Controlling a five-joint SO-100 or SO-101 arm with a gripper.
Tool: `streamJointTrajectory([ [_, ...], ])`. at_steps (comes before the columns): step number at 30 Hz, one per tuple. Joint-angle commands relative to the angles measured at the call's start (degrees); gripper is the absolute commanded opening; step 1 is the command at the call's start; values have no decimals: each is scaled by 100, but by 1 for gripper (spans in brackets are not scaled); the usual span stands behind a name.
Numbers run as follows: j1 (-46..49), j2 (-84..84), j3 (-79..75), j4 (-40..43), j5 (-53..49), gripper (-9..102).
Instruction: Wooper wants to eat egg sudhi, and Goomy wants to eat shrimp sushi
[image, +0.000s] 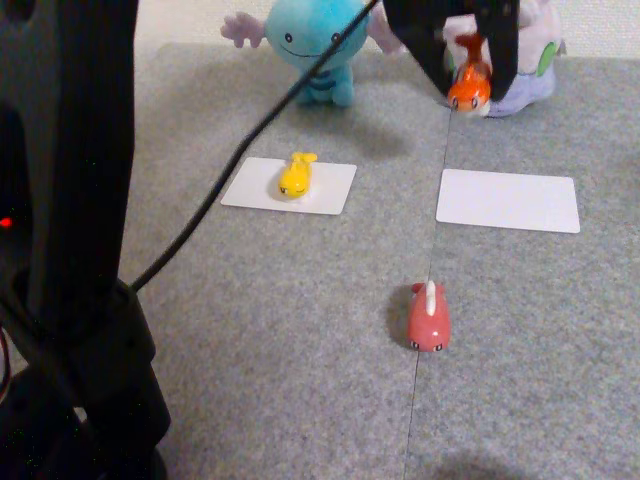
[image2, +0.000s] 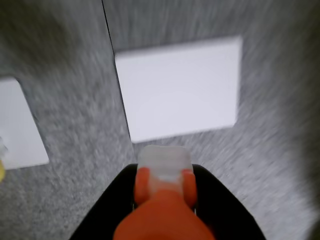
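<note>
My black gripper hangs at the top of the other view, shut on the orange shrimp sushi, which is held in the air in front of the lilac Goomy. In the wrist view the shrimp sushi sits between my jaws, not yet over the bare white card. The blue Wooper stands at the back. Before it, the yellow egg sudhi lies on a white card.
A second white card lies bare on the grey carpet in front of Goomy. A pink-red toy with a white stripe rests mid-floor. The arm's black base and a cable fill the left side.
</note>
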Motion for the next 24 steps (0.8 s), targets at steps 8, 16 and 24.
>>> streamJointTrajectory([
  [8, 475, -1714, -1485, -26, -316, 3],
  [16, 501, -2452, -2092, -114, -316, 3],
  [24, 439, -2540, -2232, -202, -308, 3],
])
